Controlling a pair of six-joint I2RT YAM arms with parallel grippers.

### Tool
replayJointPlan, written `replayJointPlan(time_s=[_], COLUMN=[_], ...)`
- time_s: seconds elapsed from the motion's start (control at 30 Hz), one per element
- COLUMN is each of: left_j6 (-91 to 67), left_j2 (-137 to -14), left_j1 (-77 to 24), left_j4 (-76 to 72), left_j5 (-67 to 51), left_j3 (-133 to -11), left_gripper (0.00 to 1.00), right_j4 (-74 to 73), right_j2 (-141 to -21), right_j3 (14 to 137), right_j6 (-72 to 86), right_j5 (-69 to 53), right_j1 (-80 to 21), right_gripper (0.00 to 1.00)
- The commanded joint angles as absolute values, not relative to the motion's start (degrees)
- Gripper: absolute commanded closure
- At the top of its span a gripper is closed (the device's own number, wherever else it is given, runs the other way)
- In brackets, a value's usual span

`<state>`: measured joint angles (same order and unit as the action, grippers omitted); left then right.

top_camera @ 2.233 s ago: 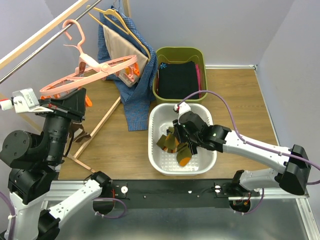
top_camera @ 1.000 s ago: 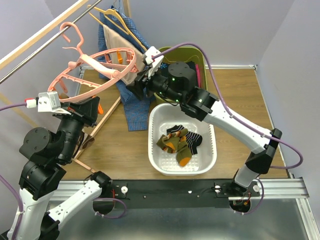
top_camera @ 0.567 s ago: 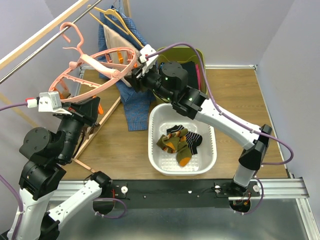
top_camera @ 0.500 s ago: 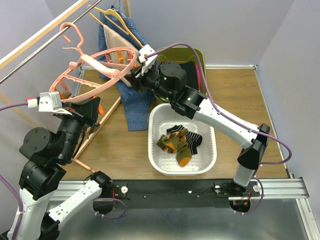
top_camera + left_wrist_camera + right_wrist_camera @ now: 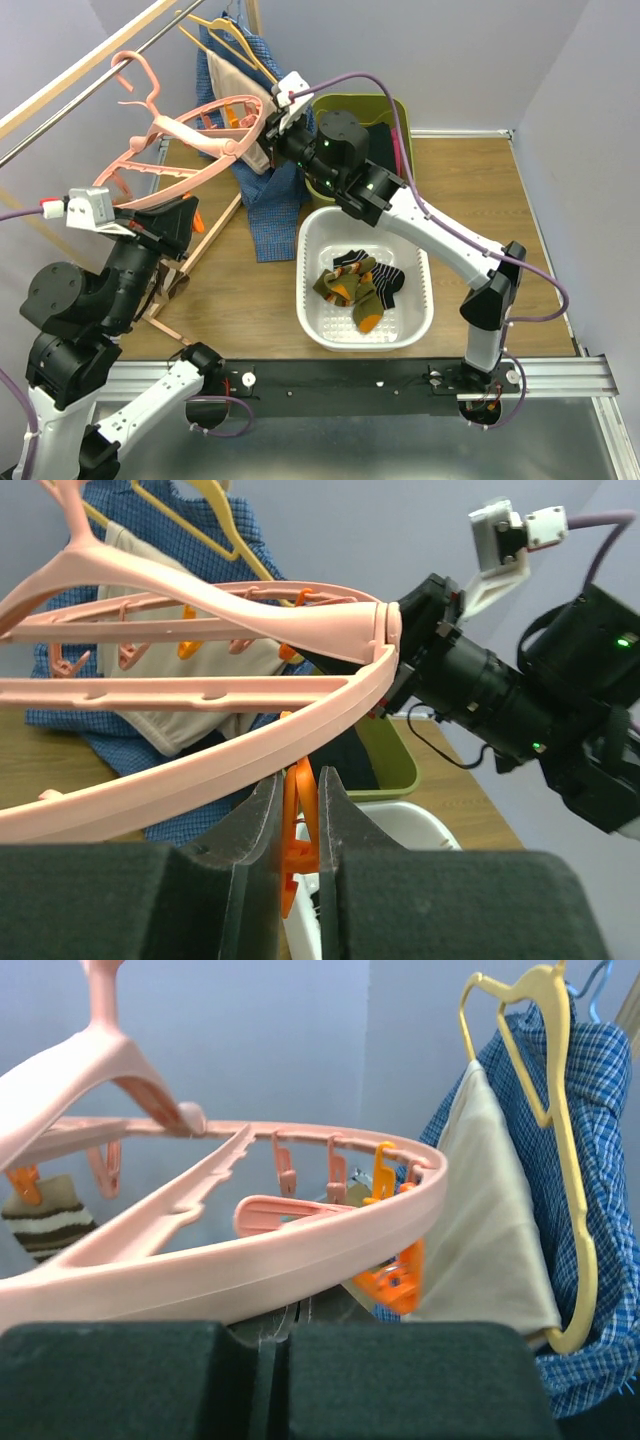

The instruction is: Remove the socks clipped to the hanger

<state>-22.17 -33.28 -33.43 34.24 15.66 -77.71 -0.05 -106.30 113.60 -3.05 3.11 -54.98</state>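
The salmon-pink ring hanger (image 5: 215,150) hangs tilted from the rail by its hook. My left gripper (image 5: 298,780) is shut on an orange clip (image 5: 300,815) just under the ring's (image 5: 200,690) near rim. At the ring's far side, my right gripper (image 5: 298,1310) sits right below the rim (image 5: 300,1250), jaws pressed together with nothing showing between them. One striped brown and cream sock (image 5: 42,1222) still dangles from a clip across the ring. Several socks (image 5: 360,285) lie in the white basket (image 5: 308,290).
Behind the ring, a thin gold hanger carries a beige garment (image 5: 490,1230) and a blue one a blue checked shirt (image 5: 270,205). A green bin (image 5: 400,110) with black clothing stands behind the basket. An orange clip (image 5: 395,1275) hangs beside my right fingers. A wooden rack leg (image 5: 205,245) slants across the table.
My right arm rose from the basket to the ring's far rim, and its jaws closed. The hanger tipped up on that side. My left gripper kept its hold on the clip.
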Motion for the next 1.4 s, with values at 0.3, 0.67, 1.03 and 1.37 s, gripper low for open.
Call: replayJointPlan(time_s=[0.3,0.67,1.03,1.37], left_j6=[-21.6,-24.3,-25.5,-25.8], left_j2=[-35.9,-39.9,-42.5,-43.0], left_j1=[-33.4,-33.5,-33.4,-33.4], left_j4=[24.7,16.9,16.0,15.7], left_j5=[-6.1,-10.2,-5.4,-3.5], left_j3=[-77.7,-76.1,-75.8,-75.3], left_gripper=[1.00,1.00,1.00,1.00], right_j4=[-1.8,-3.8,-7.0,-18.4], right_j2=[-115.6,-125.3,-122.4,-112.9], right_j3=[125.4,134.2,129.4,122.4], right_j6=[4.0,6.9,7.6,9.1], right_j5=[-8.7,-17.0,-15.6,1.7], right_j1=[-49.5,-46.2,-46.3,-46.2], right_gripper=[0.99,0.99,0.63,0.32])
